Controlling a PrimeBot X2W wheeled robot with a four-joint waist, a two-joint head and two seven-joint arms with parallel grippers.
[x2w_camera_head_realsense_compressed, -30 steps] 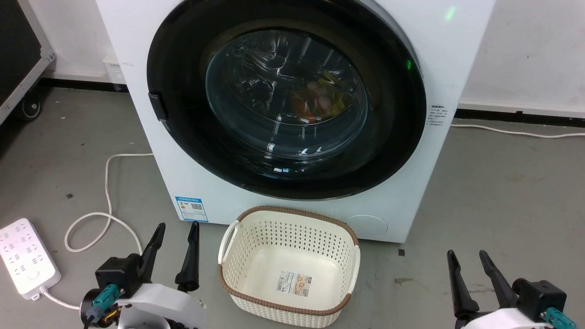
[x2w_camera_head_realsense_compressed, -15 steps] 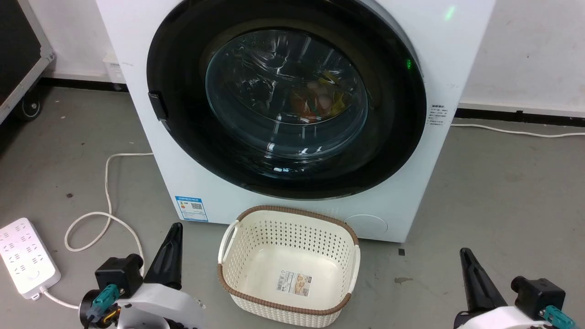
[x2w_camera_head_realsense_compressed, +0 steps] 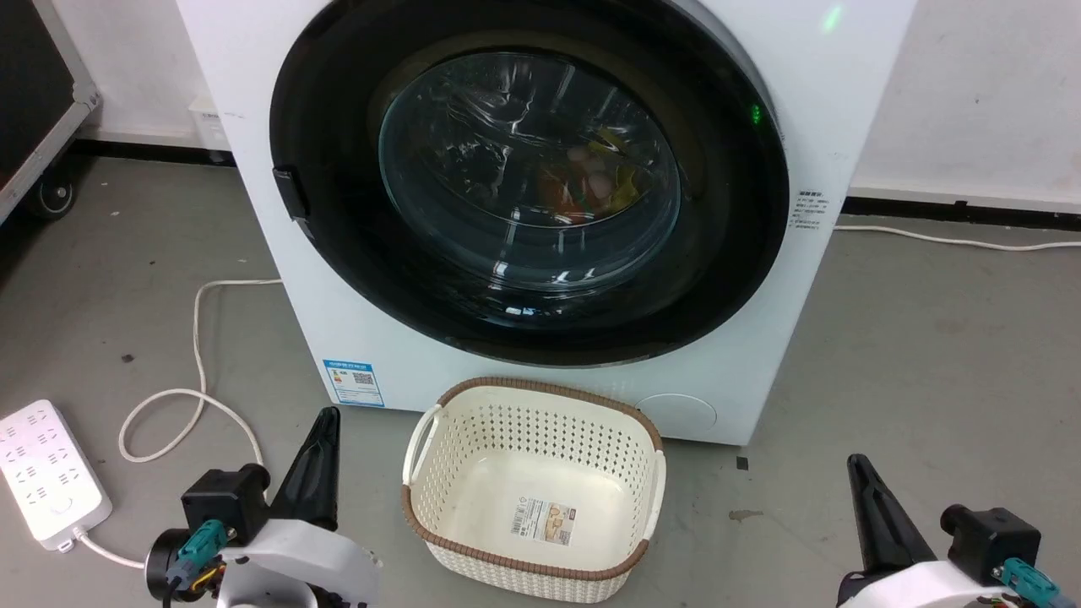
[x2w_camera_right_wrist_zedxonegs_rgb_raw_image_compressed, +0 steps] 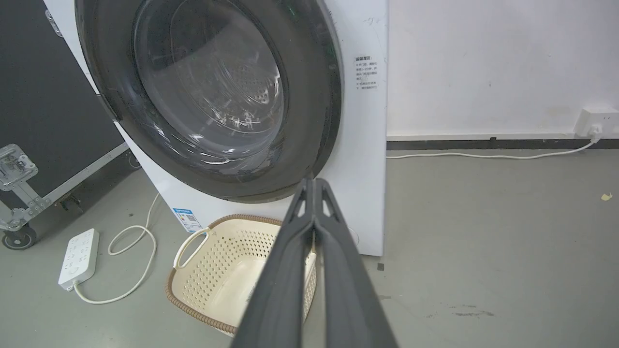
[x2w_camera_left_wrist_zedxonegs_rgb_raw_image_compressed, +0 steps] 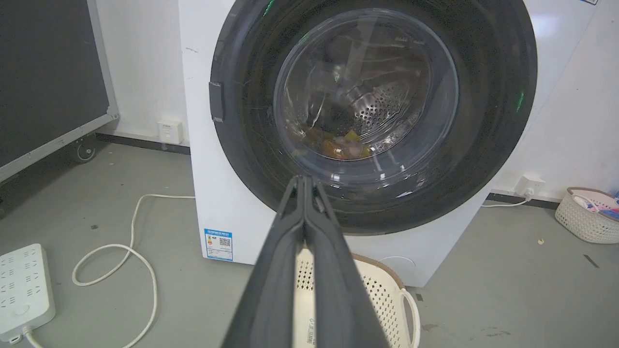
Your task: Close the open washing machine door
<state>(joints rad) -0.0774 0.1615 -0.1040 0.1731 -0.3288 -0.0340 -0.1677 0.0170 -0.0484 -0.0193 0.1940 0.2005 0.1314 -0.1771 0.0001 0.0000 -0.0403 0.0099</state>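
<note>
You have the door (x2w_camera_head_realsense_compressed: 528, 181) lying flat against the front of the washing machine (x2w_camera_head_realsense_compressed: 405, 367), its black rim nearly as wide as the white cabinet. Through the glass bowl you can make out orange and yellow laundry (x2w_camera_head_realsense_compressed: 587, 181) in the drum. A small green light (x2w_camera_head_realsense_compressed: 754, 114) glows at the rim's upper right.

Low on the front sits a blue label (x2w_camera_head_realsense_compressed: 353, 384) with a QR code; its print is too small to read. The same goes for the sticker (x2w_camera_head_realsense_compressed: 809, 209) of small dark print to the right of the door, and the paper label (x2w_camera_head_realsense_compressed: 545, 523) on the floor of the cream basket (x2w_camera_head_realsense_compressed: 524, 431) just in front of the machine.

Both claws are low and well clear of the door. The left gripper (x2w_camera_head_realsense_compressed: 328, 418) has its fingers pressed together on nothing, and so does the right gripper (x2w_camera_head_realsense_compressed: 857, 464). A white power strip (x2w_camera_head_realsense_compressed: 46, 477) and its looped cord (x2w_camera_head_realsense_compressed: 198, 355) lie on the floor to your left.
</note>
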